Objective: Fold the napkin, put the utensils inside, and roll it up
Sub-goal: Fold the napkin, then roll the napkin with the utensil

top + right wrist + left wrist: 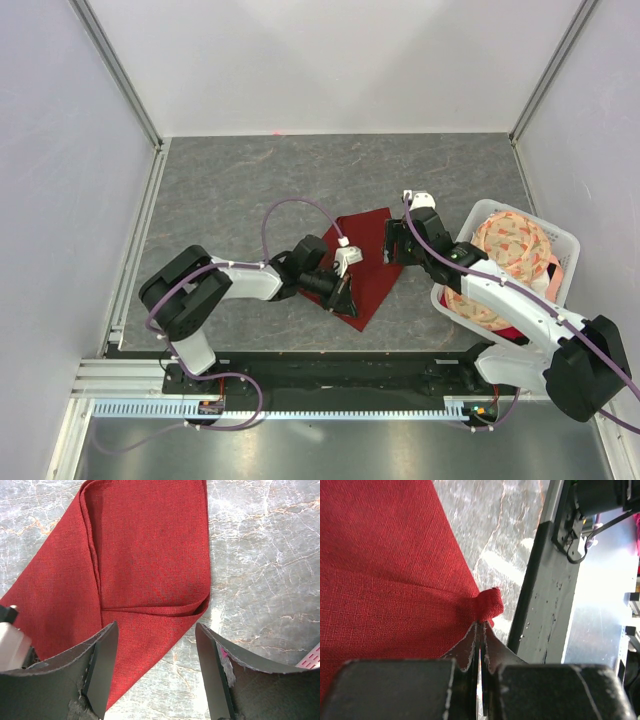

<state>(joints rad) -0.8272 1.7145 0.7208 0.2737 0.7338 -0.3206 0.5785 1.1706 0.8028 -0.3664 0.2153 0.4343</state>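
**Left end effector nips a napkin corner while the right one hangs spread over the fold**

Over to the left end effector (481,625): its two fingers are pressed tight together, with no gap between them. Right at their tips sits a small bunched corner of the dark red napkin (385,580), pinched there. The rest of the cloth spreads away ahead of those tips and off to their left. Grey marbled counter (505,530) shows ahead and to their right.

Now the right end effector (156,630): it is spread wide and gripping nothing. The napkin (150,545) lies flat directly beyond the gap, folded in layers. One crease runs away from the left finger (105,660), and a doubled edge crosses just ahead of the tips. Whether those fingers touch the cloth, I can't tell.

From above, the napkin (370,265) lies on the counter (250,190) between the two, with the left end effector (343,292) at its near-left edge. The right end effector (392,240) is at its right edge. Out past the right one's far side, a white basket (560,235) holds a peach patterned cloth (510,250).
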